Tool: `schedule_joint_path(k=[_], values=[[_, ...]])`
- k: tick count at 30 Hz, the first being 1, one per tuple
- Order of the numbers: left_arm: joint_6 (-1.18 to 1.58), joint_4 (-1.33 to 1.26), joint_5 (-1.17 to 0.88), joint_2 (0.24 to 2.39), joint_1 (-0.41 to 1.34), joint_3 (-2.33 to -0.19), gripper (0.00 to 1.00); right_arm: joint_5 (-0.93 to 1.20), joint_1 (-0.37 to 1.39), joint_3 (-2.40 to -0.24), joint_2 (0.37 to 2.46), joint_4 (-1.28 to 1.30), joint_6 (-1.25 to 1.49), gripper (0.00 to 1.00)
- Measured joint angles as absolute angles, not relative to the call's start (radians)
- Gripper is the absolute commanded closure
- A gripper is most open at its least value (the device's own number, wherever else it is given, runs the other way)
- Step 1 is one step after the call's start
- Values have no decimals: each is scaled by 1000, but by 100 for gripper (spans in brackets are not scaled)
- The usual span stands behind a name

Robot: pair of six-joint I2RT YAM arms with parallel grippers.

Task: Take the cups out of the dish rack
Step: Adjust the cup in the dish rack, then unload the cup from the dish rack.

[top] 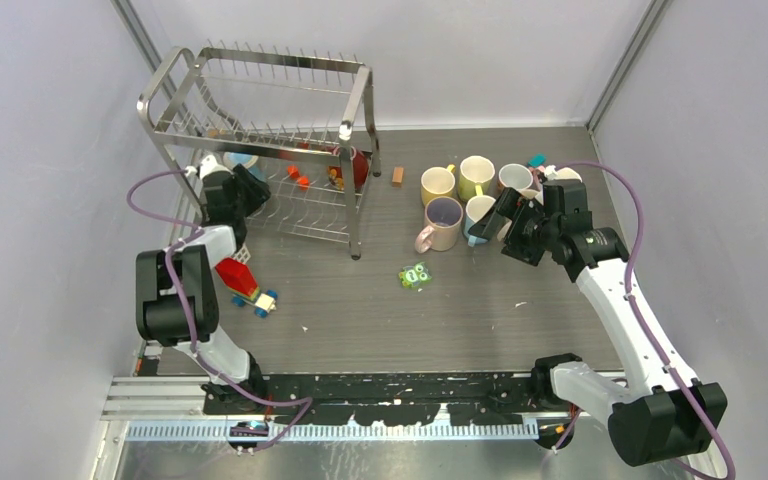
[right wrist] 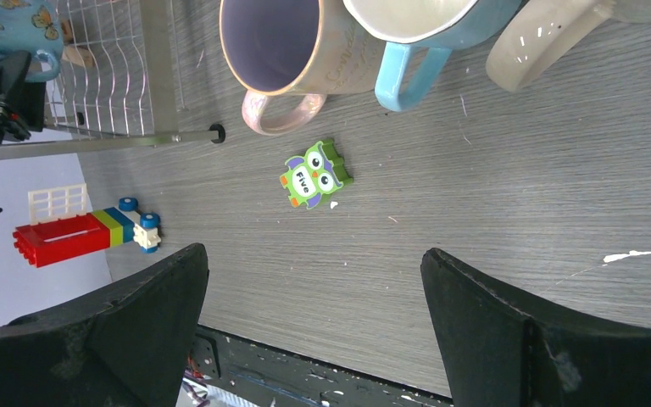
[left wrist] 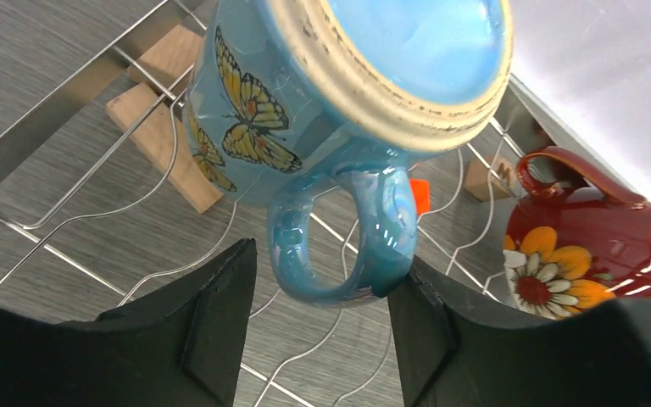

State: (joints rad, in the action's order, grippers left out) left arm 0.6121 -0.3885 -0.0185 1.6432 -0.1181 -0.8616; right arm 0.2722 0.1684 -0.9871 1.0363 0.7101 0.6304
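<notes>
Straddling the blue butterfly mug's (left wrist: 305,102) handle inside the dish rack (top: 356,100) at ten o'clock, the left gripper (left wrist: 322,271) stands half-open, clamping nothing. At two o'clock the right gripper (right wrist: 314,257) gapes wide and empty.

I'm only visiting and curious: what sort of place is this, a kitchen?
Most likely a robot test booth, not a kitchen. Plain grey walls box in one small table, two robot arms are bolted at its near edge, and a dish rack shares it with mugs and toy blocks.

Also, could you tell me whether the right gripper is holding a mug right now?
No, the right gripper is wide open over the table, with nothing between its jaws.
</notes>
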Motion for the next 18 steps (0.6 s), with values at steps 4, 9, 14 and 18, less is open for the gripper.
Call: schedule_joint_path(k=[4, 9, 14, 18], values=[[593, -355, 28, 1648, -101, -865, 42, 272, 169, -987, 1036, 710, 630, 0], [572, -319, 78, 1674, -82, -889, 47, 272, 168, -987, 1036, 710, 630, 0], [553, -289, 134, 1695, -62, -918, 52, 272, 169, -987, 1037, 710, 629, 0], [532, -267, 179, 1706, -47, -943, 56, 272, 169, -987, 1037, 710, 629, 0]])
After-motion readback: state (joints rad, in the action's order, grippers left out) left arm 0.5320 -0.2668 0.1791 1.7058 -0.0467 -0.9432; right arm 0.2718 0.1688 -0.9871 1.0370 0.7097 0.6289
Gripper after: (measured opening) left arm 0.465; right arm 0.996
